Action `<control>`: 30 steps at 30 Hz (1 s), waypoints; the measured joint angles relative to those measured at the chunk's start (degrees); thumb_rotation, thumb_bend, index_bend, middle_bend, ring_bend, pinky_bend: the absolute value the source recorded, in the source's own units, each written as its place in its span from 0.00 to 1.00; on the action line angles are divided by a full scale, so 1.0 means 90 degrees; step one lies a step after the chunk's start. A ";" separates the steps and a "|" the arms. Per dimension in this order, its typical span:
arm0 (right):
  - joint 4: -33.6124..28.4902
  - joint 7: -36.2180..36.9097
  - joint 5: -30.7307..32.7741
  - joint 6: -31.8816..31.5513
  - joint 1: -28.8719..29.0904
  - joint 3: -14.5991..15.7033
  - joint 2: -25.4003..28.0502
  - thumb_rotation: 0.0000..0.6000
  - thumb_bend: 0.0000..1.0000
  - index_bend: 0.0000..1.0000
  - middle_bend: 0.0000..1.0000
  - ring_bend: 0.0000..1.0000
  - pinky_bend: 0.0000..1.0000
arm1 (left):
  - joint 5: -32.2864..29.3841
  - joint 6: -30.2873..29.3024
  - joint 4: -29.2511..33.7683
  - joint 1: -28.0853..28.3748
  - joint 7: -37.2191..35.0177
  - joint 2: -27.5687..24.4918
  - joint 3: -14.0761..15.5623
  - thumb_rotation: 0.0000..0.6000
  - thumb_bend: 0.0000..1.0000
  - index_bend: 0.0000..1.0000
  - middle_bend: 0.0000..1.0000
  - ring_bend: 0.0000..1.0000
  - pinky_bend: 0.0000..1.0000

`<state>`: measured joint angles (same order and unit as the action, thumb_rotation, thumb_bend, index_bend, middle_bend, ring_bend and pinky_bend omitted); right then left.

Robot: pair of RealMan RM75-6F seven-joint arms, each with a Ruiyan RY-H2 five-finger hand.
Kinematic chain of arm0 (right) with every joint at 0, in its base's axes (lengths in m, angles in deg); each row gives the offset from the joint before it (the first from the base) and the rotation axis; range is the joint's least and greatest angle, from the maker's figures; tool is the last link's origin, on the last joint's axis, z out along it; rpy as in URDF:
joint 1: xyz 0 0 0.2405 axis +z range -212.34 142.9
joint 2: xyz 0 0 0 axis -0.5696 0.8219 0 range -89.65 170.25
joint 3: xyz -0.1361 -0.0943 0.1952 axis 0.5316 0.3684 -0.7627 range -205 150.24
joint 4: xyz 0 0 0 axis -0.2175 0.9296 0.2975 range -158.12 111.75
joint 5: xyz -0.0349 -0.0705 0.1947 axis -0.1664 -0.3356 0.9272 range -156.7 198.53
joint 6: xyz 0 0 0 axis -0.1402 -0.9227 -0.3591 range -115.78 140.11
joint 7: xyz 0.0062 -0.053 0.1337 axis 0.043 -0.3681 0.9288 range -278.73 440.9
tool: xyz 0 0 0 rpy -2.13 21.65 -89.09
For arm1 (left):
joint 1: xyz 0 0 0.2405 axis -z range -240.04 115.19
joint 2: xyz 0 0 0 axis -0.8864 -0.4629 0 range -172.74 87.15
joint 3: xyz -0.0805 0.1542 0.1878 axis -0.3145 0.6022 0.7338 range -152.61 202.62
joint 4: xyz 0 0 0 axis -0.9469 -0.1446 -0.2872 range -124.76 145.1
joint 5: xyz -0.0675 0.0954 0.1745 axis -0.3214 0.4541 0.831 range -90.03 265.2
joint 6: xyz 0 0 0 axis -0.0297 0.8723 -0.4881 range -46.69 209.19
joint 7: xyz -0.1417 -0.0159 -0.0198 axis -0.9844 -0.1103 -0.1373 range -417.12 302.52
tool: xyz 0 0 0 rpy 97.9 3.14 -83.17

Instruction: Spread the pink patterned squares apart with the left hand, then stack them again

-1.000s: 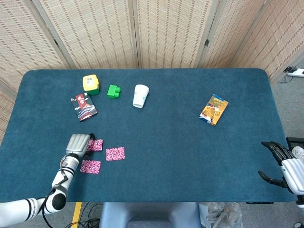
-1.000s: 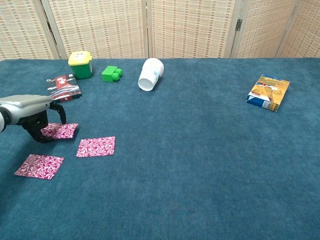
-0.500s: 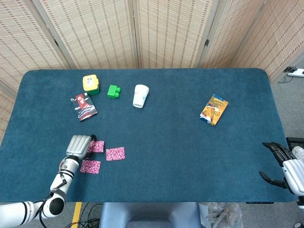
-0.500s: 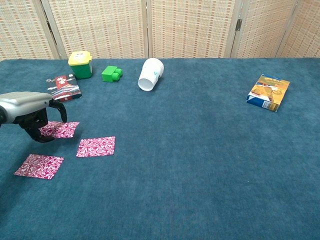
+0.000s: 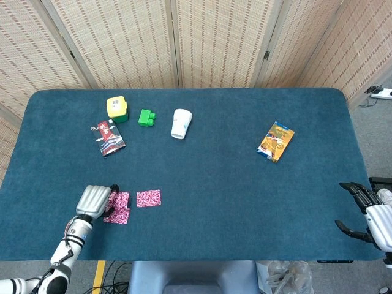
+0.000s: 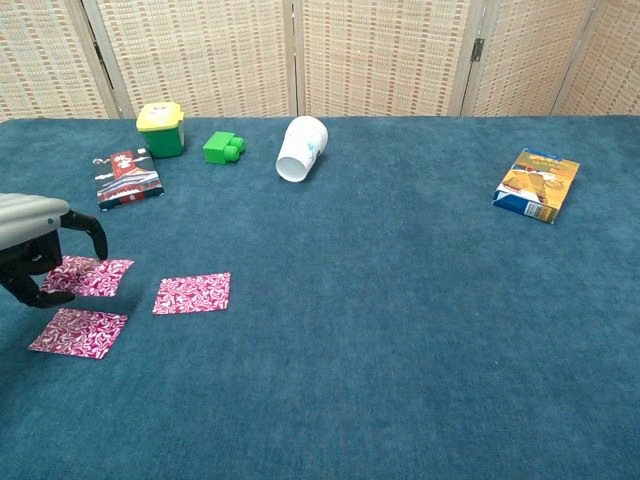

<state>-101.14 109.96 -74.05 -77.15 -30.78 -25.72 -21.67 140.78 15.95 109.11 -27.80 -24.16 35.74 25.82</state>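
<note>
Pink squares (image 6: 190, 293) beside left hand (image 6: 35, 250)

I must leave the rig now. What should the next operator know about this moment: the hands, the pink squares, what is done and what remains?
Left hand: fingers curled down onto the far-left pink square, touching it; a real grip cannot be confirmed.
Right hand: fingers apart, holds nothing, at the table's near right edge.
Squares: the near-left square lies just in front of the one under the hand, and the head view shows the two almost meeting. The third square lies apart to the right.
Done: the squares are spread out.
Left: stacking; none lies on another yet. Probably bring the touched square onto its neighbour, then add the third.
</note>
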 measured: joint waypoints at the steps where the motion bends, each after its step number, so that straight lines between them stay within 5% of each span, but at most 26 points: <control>1: -0.0006 -0.0005 -0.0009 -0.0001 0.0002 0.0002 0.0002 1.00 0.28 0.11 0.19 0.12 0.16 | 0.0062 -0.0019 0.0039 -0.0040 -0.0005 -0.0013 0.0050 1.00 0.34 0.36 0.99 0.97 1.00; 10: -0.0031 -0.0023 -0.0043 -0.0014 0.0008 0.0011 0.0003 1.00 0.28 0.11 0.19 0.12 0.16 | 0.0409 0.0003 0.0091 -0.0295 0.0073 0.0078 0.0382 1.00 0.34 0.35 0.99 0.97 1.00; 30: -0.0034 -0.0032 -0.0071 -0.0058 -0.0010 0.0024 -0.0004 1.00 0.28 0.11 0.19 0.12 0.16 | 0.0325 0.0212 -0.0005 -0.0392 0.0317 0.0127 0.0355 1.00 0.34 0.30 0.99 0.97 1.00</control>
<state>-101.44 109.67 -74.69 -77.68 -30.87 -25.50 -21.70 143.71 17.86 109.07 -31.33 -21.31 36.88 29.02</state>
